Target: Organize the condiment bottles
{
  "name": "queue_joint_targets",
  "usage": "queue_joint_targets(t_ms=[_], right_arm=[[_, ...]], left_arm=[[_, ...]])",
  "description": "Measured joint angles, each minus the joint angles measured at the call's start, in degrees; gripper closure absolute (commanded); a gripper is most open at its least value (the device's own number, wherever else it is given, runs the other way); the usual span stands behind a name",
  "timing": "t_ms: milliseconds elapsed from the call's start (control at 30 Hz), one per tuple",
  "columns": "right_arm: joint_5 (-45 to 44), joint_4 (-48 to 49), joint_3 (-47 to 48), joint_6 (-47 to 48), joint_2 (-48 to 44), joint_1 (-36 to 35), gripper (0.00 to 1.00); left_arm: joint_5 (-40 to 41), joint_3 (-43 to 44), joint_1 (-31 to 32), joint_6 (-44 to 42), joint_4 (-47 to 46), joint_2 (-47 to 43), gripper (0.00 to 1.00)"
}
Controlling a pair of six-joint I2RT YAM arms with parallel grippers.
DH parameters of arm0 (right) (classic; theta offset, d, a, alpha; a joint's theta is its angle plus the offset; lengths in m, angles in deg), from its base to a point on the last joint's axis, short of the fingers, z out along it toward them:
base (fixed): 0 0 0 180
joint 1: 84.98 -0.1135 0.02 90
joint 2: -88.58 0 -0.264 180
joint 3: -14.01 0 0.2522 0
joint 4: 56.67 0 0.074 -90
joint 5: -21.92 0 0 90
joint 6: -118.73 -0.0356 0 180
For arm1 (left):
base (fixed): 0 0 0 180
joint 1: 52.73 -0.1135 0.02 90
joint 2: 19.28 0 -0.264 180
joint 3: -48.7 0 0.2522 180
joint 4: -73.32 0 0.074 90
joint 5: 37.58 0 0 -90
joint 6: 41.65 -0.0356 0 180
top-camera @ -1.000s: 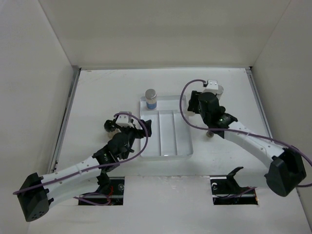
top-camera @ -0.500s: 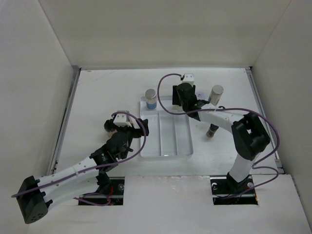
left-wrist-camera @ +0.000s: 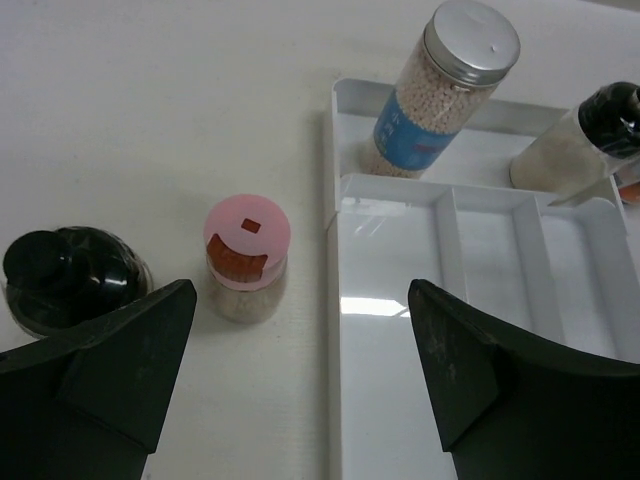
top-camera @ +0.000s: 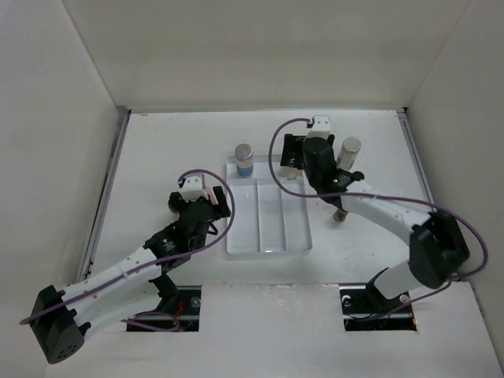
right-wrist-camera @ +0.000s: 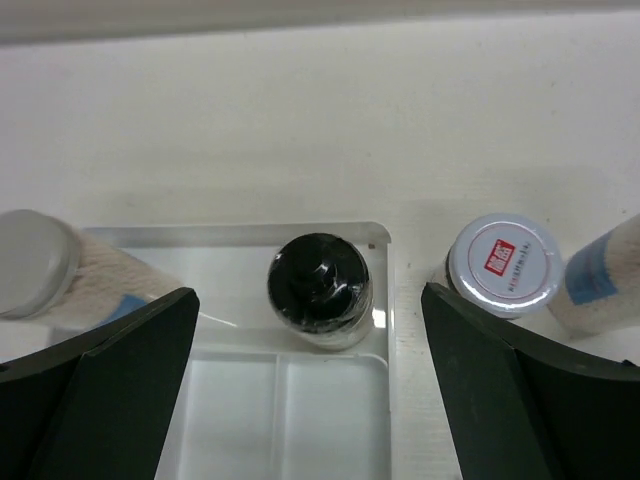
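The white divided tray [top-camera: 268,236] lies mid-table. A grey-capped blue-labelled jar [top-camera: 244,160] stands in its back compartment and also shows in the left wrist view [left-wrist-camera: 440,90]. A dark-capped jar [right-wrist-camera: 320,288] stands in the same compartment, to the right. My right gripper [right-wrist-camera: 310,330] is open and empty above it, over the tray's back right [top-camera: 293,157]. A white-lidded jar [right-wrist-camera: 502,265] and a tall blue-labelled jar [top-camera: 347,153] stand right of the tray. My left gripper [left-wrist-camera: 300,300] is open and empty at the tray's left edge [top-camera: 203,206]. A pink-lidded jar [left-wrist-camera: 247,258] and a dark-capped jar [left-wrist-camera: 70,280] stand ahead of it on the table.
Another small jar [top-camera: 341,213] stands on the table right of the tray, partly under the right arm. The tray's three long front compartments [left-wrist-camera: 480,300] hold nothing. White walls enclose the table on the left, back and right.
My right gripper is still above the tray's back compartment. My left gripper has drawn back a little to the left, still at the tray's edge.
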Motion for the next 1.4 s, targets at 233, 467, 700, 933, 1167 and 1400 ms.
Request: queue_joint_targets(t_ms=[233,467,700,933,1167,1400], right_arm=[[-5.1,1.8,-17.4,-2.7,-25.3,-2.3,0.21],[-16.5,-11.8,-30.8,-12.9,-37.7,-2.2,0.09],[-19.0,-19.6,-33.5,-18.3,-38.5,-1.5,0.13],[-17.1,-20.2,-33.5,-19.9,-37.1,1.4,0.28],[-13.9,-18.3,-33.2,-19.6,-33.3,4.2,0.41],[-12.8,-16.2,-32.5,-18.7,-31.8,5.4,0.62]], left_arm=[[-1.8,0.0,4.0,1.2,-1.6,4.6,0.19],[-2.8,0.0,7.1,1.4,-8.1,9.0,0.19],[-4.8,0.0,7.9,1.4,-14.4,12.4,0.19],[-6.4,-1.7,7.8,1.4,-18.7,12.5,0.19],[-7.2,-2.8,7.6,1.4,-19.7,12.3,0.19],[-7.4,-3.2,7.3,1.4,-20.5,11.7,0.19]])
